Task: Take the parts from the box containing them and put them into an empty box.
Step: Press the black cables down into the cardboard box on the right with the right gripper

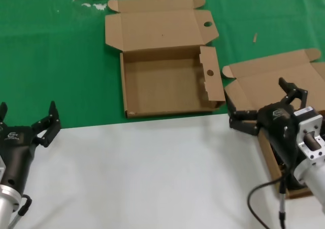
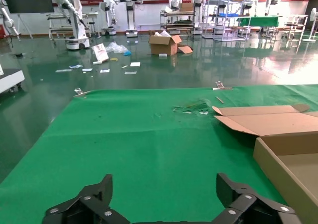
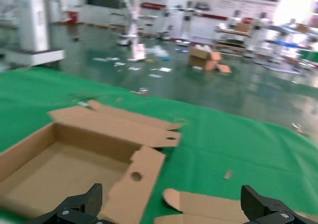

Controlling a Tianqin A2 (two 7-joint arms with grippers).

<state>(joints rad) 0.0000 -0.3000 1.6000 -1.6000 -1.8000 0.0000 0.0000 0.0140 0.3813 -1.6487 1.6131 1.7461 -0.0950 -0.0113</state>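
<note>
**Right arm over the source box, nothing picked up**

Head view: the empty box lies open on the green cloth at the centre, lid folded back, round holes in the lid tab and side flap, floor bare. The box containing the parts sits at the right, mostly hidden behind the right arm. The right gripper hangs above its opened lid with fingers spread wide and nothing between them. Something dark shows inside the box just below the arm, likely the parts, though too little shows to be sure. The left gripper waits at the lower left over the white table, fingers also spread and empty.

Left wrist view: two open fingertips frame green cloth, with a corner of the empty box at the right edge.

Right wrist view: both spread fingertips point toward the empty box; the lid of the nearer box shows between them.

Judging from this, the task is at its first pick. The next move calls for tilting the right gripper down into the source box and closing on one cord bundle, then carrying it left to the empty box.
</note>
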